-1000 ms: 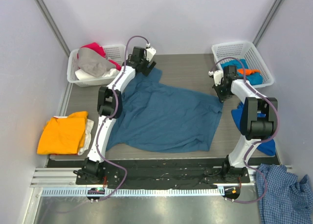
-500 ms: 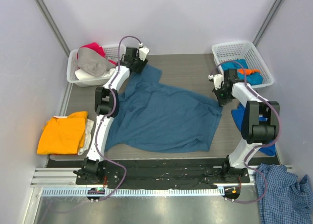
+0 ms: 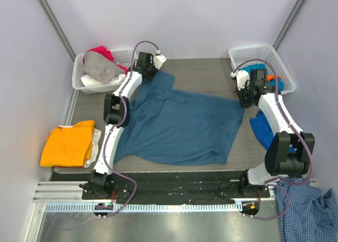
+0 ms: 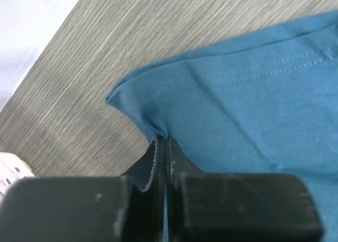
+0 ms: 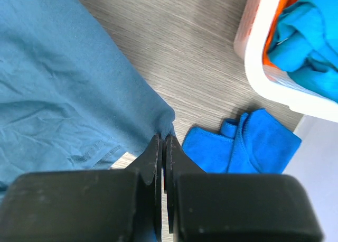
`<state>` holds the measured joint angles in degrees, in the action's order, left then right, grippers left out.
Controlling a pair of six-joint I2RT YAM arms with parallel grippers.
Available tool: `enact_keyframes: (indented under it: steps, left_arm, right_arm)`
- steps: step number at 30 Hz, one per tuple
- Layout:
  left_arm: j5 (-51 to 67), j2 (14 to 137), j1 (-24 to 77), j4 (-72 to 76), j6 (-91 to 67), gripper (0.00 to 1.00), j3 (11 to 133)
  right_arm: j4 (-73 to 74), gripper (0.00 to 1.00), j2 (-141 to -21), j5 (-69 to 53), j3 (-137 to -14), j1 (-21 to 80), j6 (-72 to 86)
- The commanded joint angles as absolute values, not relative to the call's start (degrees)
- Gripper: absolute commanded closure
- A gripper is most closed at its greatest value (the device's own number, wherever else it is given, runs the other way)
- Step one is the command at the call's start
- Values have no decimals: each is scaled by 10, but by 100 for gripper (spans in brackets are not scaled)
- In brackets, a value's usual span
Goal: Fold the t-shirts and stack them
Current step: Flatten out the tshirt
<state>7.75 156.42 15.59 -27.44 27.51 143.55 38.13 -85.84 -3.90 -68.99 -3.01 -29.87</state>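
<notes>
A large dark teal-blue t-shirt lies spread over the middle of the table. My left gripper is shut on its far left corner. In the left wrist view the pinched fold rises between the closed fingertips of the left gripper. My right gripper is shut on the shirt's far right corner, and the right wrist view shows that corner bunched at the tips of the right gripper. A folded orange t-shirt rests at the left edge.
A white basket at the back left holds red and grey clothes. Another basket at the back right holds turquoise and orange ones. A bright blue cloth lies right of the shirt. A checked shirt lies at the near right.
My left gripper has closed on the shirt's far left corner. My right arm has moved right and back, drawing the shirt's right corner outward.
</notes>
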Motion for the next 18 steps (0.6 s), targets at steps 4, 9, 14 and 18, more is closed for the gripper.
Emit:
enact_keyframes:
  steps: [4, 9, 14, 18]
  left_arm:
    - [63, 1535, 159, -308, 280, 100, 1395]
    - [22, 1492, 170, -288, 276, 100, 1396]
    - [-21, 1437, 174, -285, 271, 100, 1391]
    - [-46, 1375, 174, -282, 266, 100, 1371]
  right_arm:
    - [390, 99, -821, -37, -695, -28, -305]
    - [385, 99, -821, -19, -679, -28, -308]
    - [369, 99, -831, -3, -685, -29, -303]
    - [359, 99, -845, -4, -717, -28, -288]
